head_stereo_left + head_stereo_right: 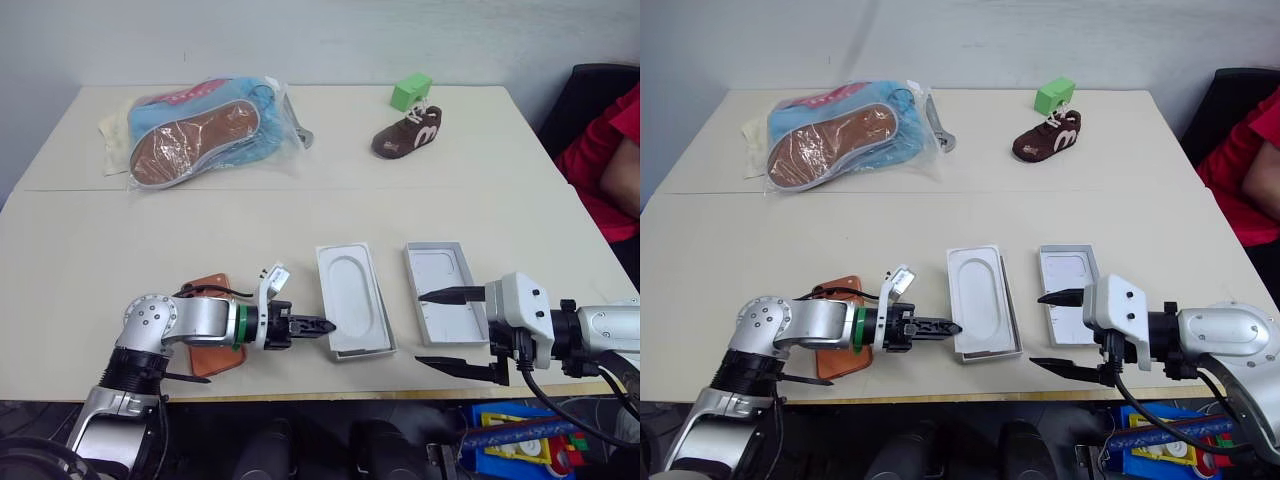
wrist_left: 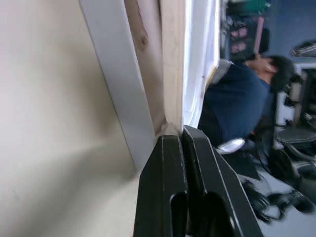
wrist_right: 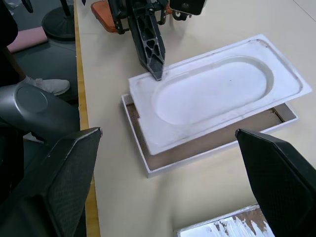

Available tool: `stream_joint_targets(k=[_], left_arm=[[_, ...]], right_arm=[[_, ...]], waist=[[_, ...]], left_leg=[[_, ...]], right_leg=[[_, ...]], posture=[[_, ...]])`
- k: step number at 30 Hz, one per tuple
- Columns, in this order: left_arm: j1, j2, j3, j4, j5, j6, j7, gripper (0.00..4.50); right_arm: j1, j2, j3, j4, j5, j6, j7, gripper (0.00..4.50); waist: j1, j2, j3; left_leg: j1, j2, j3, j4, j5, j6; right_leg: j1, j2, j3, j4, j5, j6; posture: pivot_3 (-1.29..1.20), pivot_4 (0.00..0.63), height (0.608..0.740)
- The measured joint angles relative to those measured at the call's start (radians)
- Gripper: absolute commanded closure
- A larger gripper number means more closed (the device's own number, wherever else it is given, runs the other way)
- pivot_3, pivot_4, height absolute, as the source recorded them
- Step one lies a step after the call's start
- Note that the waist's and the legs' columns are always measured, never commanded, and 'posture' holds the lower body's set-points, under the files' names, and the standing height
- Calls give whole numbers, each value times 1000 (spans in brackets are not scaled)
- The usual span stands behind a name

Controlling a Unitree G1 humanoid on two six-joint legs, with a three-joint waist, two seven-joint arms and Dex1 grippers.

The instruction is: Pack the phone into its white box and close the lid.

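A broad cream-coloured table [image 1: 120,250] carries everything, and its far half holds only clutter that plays no part here: a clear plastic bag of blue sneakers [image 1: 200,125], a small brown child's shoe [image 1: 408,133] and a green cube [image 1: 411,91]; a person in a red sleeve [image 1: 605,160] sits at the far right edge. Near the front edge lie the packing parts, set side by side, probably so that each can be reached in turn. The shallow white cardboard box [image 3: 212,150] with its brownish floor sits in the middle, and the flat white insert with an oval recess [image 3: 217,94] lies askew on top of it, blocking the space the phone needs. Just to its right lies the white lid [image 1: 445,290], inner face up, so it is not yet ready to close. The flat orange-copper phone [image 1: 215,352] rests on the table to the left, partly hidden under the left arm, well outside the box. The left gripper [image 1: 318,326] has its fingers pressed together, tip on the insert's near left corner, apparently to nudge or pry it out. The right gripper [image 1: 447,330] hangs spread wide and empty just over the lid's near end.
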Motion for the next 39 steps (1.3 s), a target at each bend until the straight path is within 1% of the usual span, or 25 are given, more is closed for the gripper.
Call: stream_joint_targets(k=[2,4,5,10,14,17,19,20,21,23,24,25,26,27,28,30,31,35,39], left_arm=[[0,5,-18,-1,-21,-22,21,4500],[-1,10,-27,-2,-33,-24,17,4044],[-2,15,-36,-2,-34,-20,10,3896],[-21,43,-57,-1,-37,16,-61,2371],[-52,78,-64,0,-37,29,-110,988],[-67,92,-67,-1,-37,41,-160,81],[-80,123,-64,-23,-31,55,-217,36],[-85,141,-50,-59,-1,68,-277,36],[-92,159,-37,-103,49,76,-343,36],[-100,222,-24,-231,231,30,-537,0],[-91,273,-32,-295,356,-44,-653,0],[-72,349,-57,-352,547,-176,-814,0],[-65,368,-62,-357,613,-219,-867,0],[-31,404,-69,-362,737,-331,-977,0],[-9,418,-73,-346,823,-416,-1058,0],[40,438,-69,-319,952,-559,-1192,0],[60,442,-60,-304,1015,-629,-1260,0],[133,480,5,-311,1075,-689,-1366,0],[236,491,75,-366,1108,-708,-1401,0]], right_arm=[[0,1,1,0,-1,0,-10,63],[-1,3,14,0,-5,-2,-21,0],[-1,6,28,0,-11,-3,-26,0],[-12,14,46,0,-22,-3,-42,0],[-17,17,73,3,-23,-4,-48,0],[-32,20,79,8,-23,-4,-52,0],[-60,31,94,9,-21,1,-61,0],[-88,39,117,11,-19,10,-69,0],[-118,49,138,13,-18,21,-76,0],[-199,75,198,22,-24,41,-94,394],[-243,89,234,36,-36,49,-105,661],[-299,116,288,66,-69,58,-124,1069],[-313,122,307,78,-82,63,-130,1321],[-363,143,370,122,-126,65,-137,1688],[-406,174,420,166,-169,63,-145,2006],[-485,239,523,255,-253,41,-154,2754],[-519,271,584,307,-305,18,-155,3222],[-580,311,713,450,-440,-74,-136,4480],[-615,285,755,518,-548,-230,-82,4480]], waist=[[0,0,0],[0,0,0],[0,0,0],[0,0,0],[-2,0,0],[-1,0,0],[-3,0,0],[-6,0,0],[-7,0,1],[-8,1,1],[-9,1,1],[-14,1,1],[-11,2,1],[-11,3,1],[-11,3,1],[-13,2,1],[-13,3,2],[-7,4,3],[-9,4,3]], left_leg=[[0,0,0,0,0,0],[0,0,0,0,0,0],[0,0,0,0,0,0],[0,0,0,0,0,0],[0,0,0,0,0,0],[0,0,0,0,0,0],[0,0,0,0,0,0],[0,0,1,0,0,0],[0,0,1,0,0,0],[0,0,3,-2,1,-2],[0,0,3,-2,2,-3],[1,0,5,-6,3,-5],[1,0,5,-8,3,-5],[2,0,6,-8,4,-5],[1,0,6,-9,4,-5],[-1,1,6,-9,4,-5],[-3,1,6,-9,5,-4],[-4,0,5,-9,3,-2],[-3,-1,5,-8,1,2]], right_leg=[[0,0,0,0,0,0],[0,0,0,0,0,0],[0,0,0,0,0,0],[0,0,0,0,0,0],[0,0,0,-1,0,0],[1,0,0,-2,0,0],[1,1,0,-2,0,0],[1,1,0,-2,0,0],[0,1,0,-3,0,0],[0,1,0,-4,0,0],[0,1,0,-5,0,0],[-1,1,0,-7,0,0],[-1,1,-1,-7,0,0],[-2,1,0,-7,0,-1],[-4,1,-1,-6,0,-1],[-7,1,-1,-5,-1,-1],[-9,1,-1,-4,-1,-1],[-10,-1,-2,-3,-1,-2],[-8,-2,-2,-3,-1,-1]], posture=[[0,150,740],[0,150,740],[0,150,740],[0,150,740],[0,150,740],[0,150,740],[0,150,740],[0,150,740],[0,150,740],[0,150,740],[0,150,740],[0,150,740],[0,150,740],[0,150,740],[0,150,740],[0,150,740],[0,150,740],[0,150,740],[0,150,740]])
